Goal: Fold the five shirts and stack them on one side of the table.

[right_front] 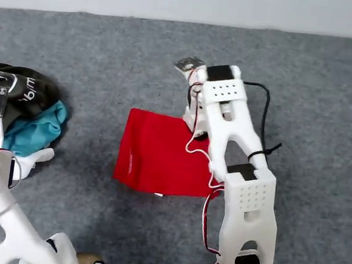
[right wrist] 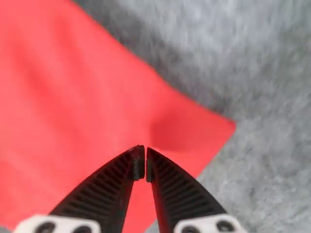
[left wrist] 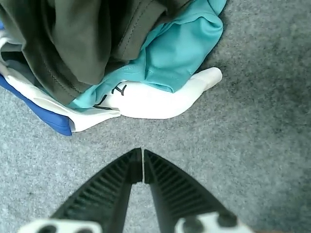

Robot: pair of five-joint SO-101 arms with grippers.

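**One shirt folded, four waiting in a heap**

From where I stood, the task looked only a little advanced. One red shirt [right_front: 155, 158] lay in the middle of the high view as a flat, roughly square packet, so I judged it folded. The other four were in a loose pile [right_front: 25, 111] at the left edge of that view. It held a dark shirt [left wrist: 82, 39] on top, a teal shirt [left wrist: 184, 48], a white shirt [left wrist: 160, 97] and a blue shirt [left wrist: 43, 114] underneath. None of these was folded, and no stack was begun on either side.

The right gripper [right wrist: 141, 162] hung over the red shirt near its upper right corner. Its fingers were pressed together, and I saw no cloth between them. The left gripper [left wrist: 143, 165] was also closed and empty, above bare bench [right_front: 315, 108] just beside the white shirt.

For room, the grey bench was open on the whole right side and along the top of the high view. The pile sat very near the left border, which left little space there.
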